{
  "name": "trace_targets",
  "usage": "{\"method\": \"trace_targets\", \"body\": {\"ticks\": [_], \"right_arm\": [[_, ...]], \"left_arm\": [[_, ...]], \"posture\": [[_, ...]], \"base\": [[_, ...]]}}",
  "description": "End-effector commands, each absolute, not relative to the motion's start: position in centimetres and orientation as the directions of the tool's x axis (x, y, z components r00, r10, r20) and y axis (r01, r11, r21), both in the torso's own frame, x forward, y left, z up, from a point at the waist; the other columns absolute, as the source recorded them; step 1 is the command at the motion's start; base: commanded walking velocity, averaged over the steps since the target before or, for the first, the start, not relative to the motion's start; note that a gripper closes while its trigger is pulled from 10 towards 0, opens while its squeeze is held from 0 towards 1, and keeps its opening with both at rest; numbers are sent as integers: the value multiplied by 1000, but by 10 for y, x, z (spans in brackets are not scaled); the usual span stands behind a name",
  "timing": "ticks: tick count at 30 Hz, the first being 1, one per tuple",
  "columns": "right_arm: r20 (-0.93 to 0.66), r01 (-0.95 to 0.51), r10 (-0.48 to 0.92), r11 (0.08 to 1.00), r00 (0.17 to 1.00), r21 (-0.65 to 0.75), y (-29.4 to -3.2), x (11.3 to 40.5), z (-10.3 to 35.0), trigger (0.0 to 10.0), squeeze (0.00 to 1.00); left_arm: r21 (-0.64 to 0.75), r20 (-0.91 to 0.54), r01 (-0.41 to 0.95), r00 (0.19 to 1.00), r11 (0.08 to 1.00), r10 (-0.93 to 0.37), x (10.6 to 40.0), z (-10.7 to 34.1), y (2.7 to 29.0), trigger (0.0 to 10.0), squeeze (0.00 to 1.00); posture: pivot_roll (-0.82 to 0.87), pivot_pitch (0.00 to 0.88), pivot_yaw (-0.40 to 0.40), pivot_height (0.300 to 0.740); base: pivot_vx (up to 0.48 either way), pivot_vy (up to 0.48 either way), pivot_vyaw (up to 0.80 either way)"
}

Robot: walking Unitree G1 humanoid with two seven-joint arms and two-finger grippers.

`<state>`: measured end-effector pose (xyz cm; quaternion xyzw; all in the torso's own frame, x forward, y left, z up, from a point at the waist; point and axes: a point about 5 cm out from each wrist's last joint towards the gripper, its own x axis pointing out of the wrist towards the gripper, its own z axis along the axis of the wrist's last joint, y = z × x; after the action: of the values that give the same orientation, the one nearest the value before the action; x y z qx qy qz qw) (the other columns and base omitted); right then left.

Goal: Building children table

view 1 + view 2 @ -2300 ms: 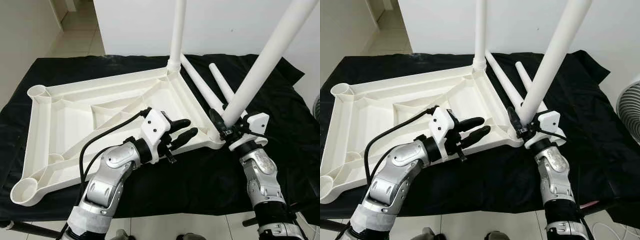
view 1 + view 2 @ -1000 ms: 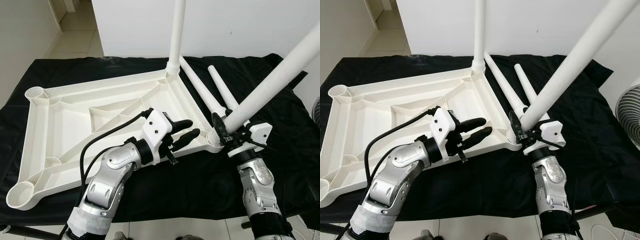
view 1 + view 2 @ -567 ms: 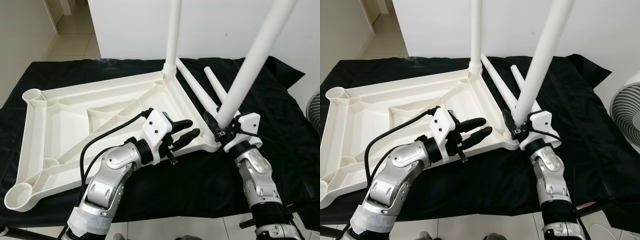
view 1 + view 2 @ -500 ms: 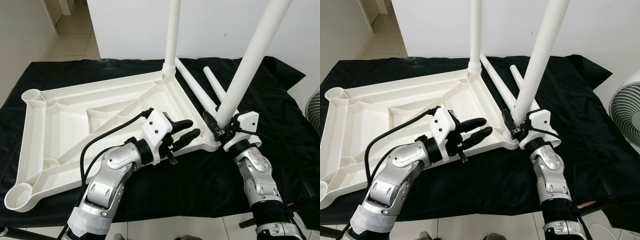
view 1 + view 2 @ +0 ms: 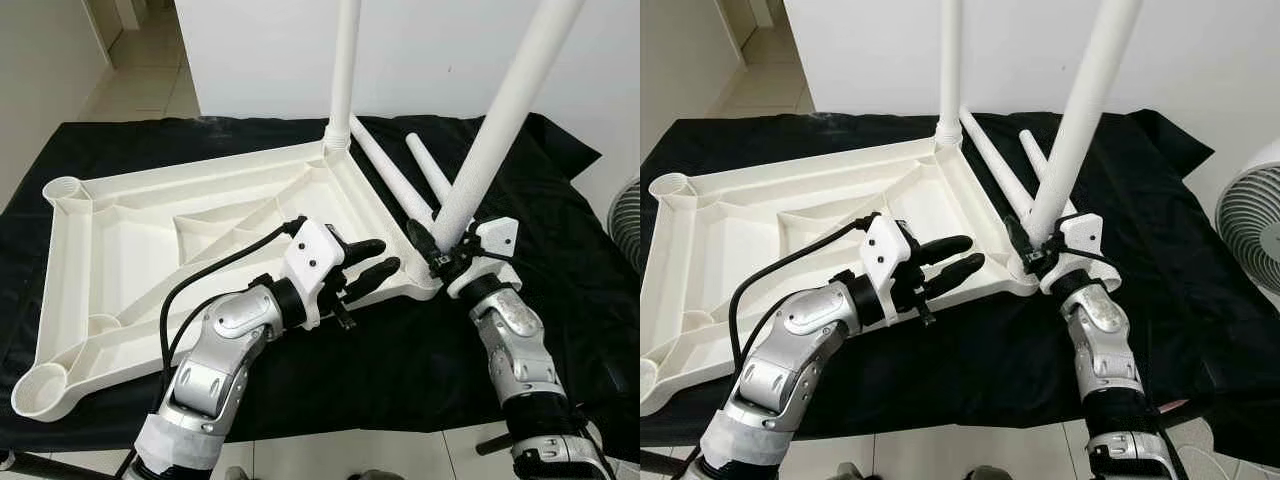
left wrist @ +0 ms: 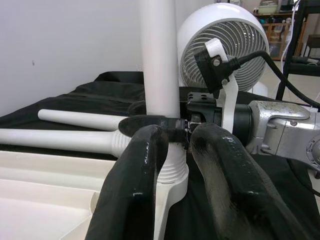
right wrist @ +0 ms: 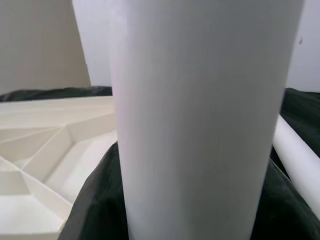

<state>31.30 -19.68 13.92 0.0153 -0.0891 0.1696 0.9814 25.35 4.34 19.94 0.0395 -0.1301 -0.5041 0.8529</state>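
lighting: bright, even, soft indoor light, barely any shadows | head views: sharp, no motion blur, white tabletop [image 5: 150, 230] a bit washed out | right wrist: leg [image 7: 200, 120] super close, soft focus | left wrist: near fingers [image 6: 135, 190] blurry

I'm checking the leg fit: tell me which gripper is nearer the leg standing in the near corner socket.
Right. The right gripper is clamped on that leg just above its socket. The left gripper hovers open over the tabletop rim beside it, not touching the leg.
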Motion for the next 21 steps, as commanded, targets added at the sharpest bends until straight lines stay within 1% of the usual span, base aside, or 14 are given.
{"method": "trace_targets", "body": {"ticks": [1, 2, 13, 14, 18, 20, 21], "right_arm": [[-112, -227, 245, 962, 963, 151, -211, 296, 76, 10000, 0], [-104, -215, 237, 959, 966, 186, -211, 294, 75, 10000, 0], [-115, -216, 237, 962, 965, 169, -209, 291, 71, 10000, 0], [-116, -234, 249, 964, 962, 127, -208, 290, 71, 10000, 0], [-113, -267, 274, 961, 955, 76, -205, 290, 73, 10000, 0], [-103, -341, 338, 940, 935, -16, -197, 286, 75, 10000, 0], [-103, -341, 338, 940, 935, -16, -197, 286, 75, 10000, 0]], "left_arm": [[186, 195, 821, 507, 539, -840, 255, 201, 46, 10000, 0], [186, 194, 821, 507, 539, -840, 255, 201, 47, 10000, 0], [187, 193, 823, 504, 536, -842, 255, 201, 47, 10000, 0], [186, 193, 823, 505, 536, -842, 254, 201, 47, 10000, 0], [186, 192, 823, 505, 537, -841, 254, 201, 47, 10000, 0], [186, 192, 823, 505, 536, -842, 253, 201, 47, 10000, 0], [186, 192, 823, 505, 536, -842, 253, 201, 47, 10000, 0]], "posture": [[-123, 96, 52, 740], [-123, 96, 52, 740], [-124, 97, 56, 740], [-123, 97, 56, 740], [-123, 97, 56, 740], [-120, 100, 54, 740], [-120, 100, 54, 740]], "base": [[0, 0, 0], [0, 0, 0], [0, 0, 0], [0, 0, 0], [0, 0, 0], [0, 0, 0], [0, 0, 0]]}}
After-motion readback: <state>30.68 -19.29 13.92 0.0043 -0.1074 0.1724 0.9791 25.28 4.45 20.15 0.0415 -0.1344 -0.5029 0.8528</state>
